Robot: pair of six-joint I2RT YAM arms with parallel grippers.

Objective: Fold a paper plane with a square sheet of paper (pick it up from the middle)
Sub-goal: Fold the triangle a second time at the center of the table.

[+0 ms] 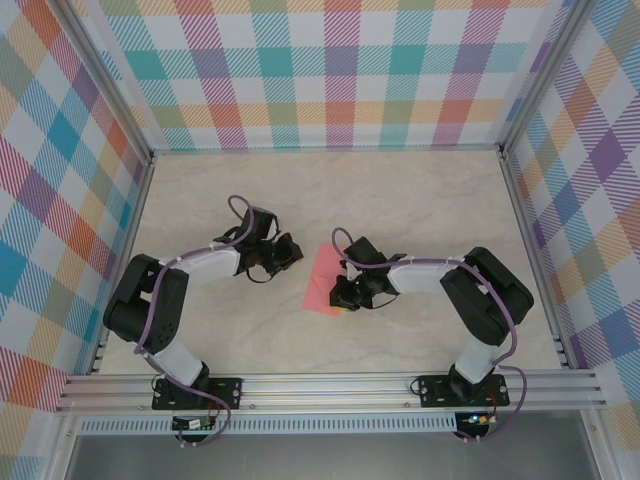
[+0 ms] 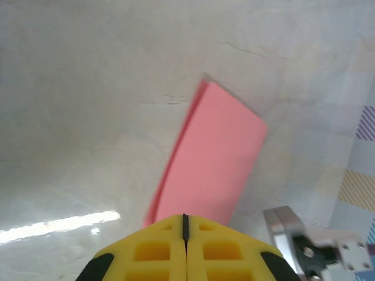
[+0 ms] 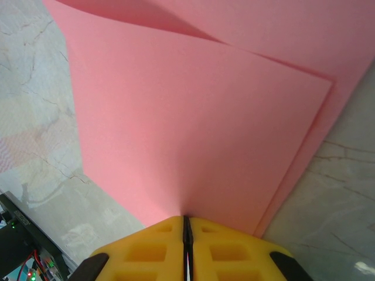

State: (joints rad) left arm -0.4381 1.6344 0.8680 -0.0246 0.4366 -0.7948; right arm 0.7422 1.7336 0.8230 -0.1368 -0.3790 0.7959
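Observation:
The square sheet of paper (image 1: 322,280) is salmon pink and lies folded over on itself in the middle of the marbled table. In the right wrist view its upper layer (image 3: 193,117) lifts off the lower one and runs straight into my right gripper (image 3: 186,219), which is slightly open at that near edge. From above, the right gripper (image 1: 343,297) sits at the sheet's right front side. My left gripper (image 1: 296,254) hovers by the sheet's left far corner, jaws shut. In its own view the left gripper (image 2: 185,218) has nothing visible between the yellow pads, and the paper (image 2: 214,158) stretches away just beyond the tips.
Plaid walls (image 1: 340,70) enclose the table on the left, back and right. An aluminium rail (image 1: 330,385) carrying both arm bases runs along the near edge. Bare marbled tabletop (image 1: 330,190) lies behind the sheet.

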